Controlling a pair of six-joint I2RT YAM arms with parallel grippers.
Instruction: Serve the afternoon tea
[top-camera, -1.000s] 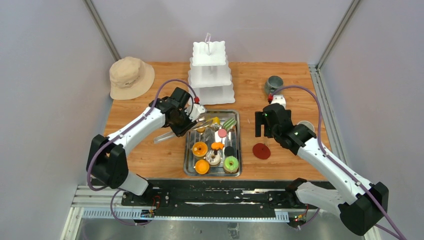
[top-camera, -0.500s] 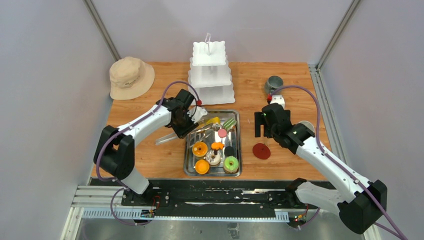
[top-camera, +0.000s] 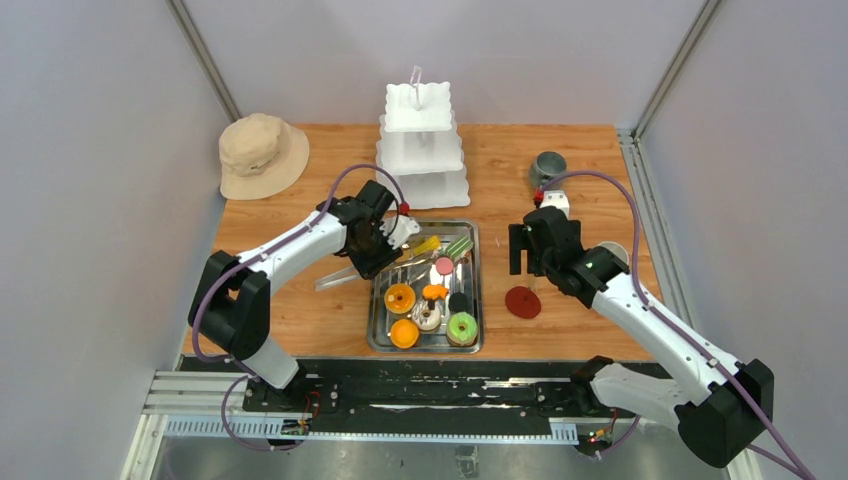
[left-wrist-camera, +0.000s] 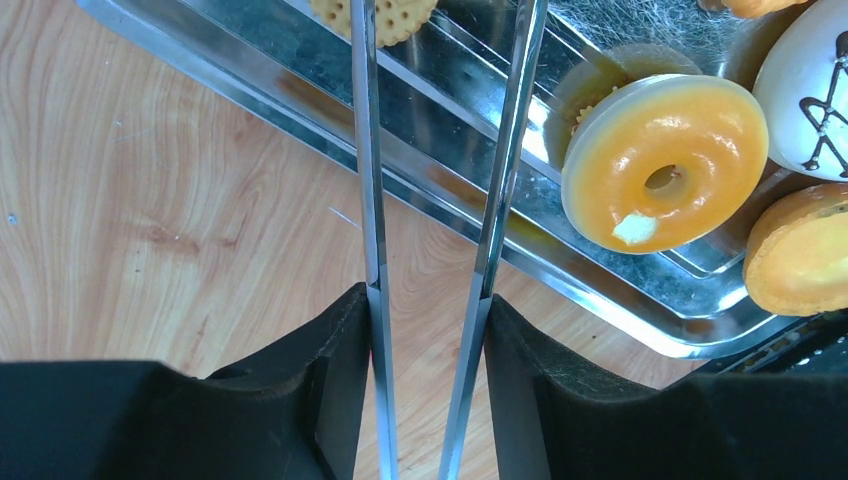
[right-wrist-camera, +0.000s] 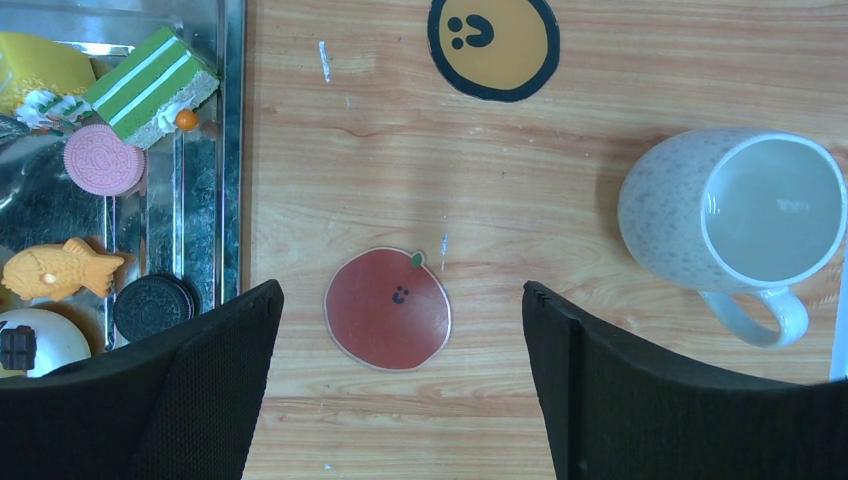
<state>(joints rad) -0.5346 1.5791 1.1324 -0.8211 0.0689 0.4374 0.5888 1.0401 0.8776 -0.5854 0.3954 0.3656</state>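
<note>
Near the centre of the top view, the left gripper (left-wrist-camera: 428, 305) is clenching a pair of metal tongs (left-wrist-camera: 368, 150), its fingers (left-wrist-camera: 320, 370) pressing on the two blades from outside. The blades are reaching across the rim of the steel tray (right-wrist-camera: 232, 180) toward the upper edge of the left wrist view. A yellow biscuit (left-wrist-camera: 400, 18) is lying under the left blade there. Their tips are running out of frame, so I cannot tell whether they are pinching anything. An orange donut (left-wrist-camera: 620, 150) is sitting in the tray at the right of that view, apart from the blades. The other pastries are also lying in the tray, among them a green layered cake (right-wrist-camera: 150, 85), a pink cookie (right-wrist-camera: 103, 160) and a black cookie (right-wrist-camera: 152, 308).

Right of centre, the right gripper (right-wrist-camera: 400, 290) is hanging released, jaws wide, over a red coaster (right-wrist-camera: 388, 330). The white mug (right-wrist-camera: 690, 215) is standing at the right of its wrist view, and the grey mug (top-camera: 547, 167) toward the upper right of the top view.

The step in hand is probably taking a pastry with the tongs. The next move is likely calling for a gentle squeeze on the yellow cake, a level lift, and a carry to the white tiered stand (top-camera: 420, 140) at upper centre.
</note>
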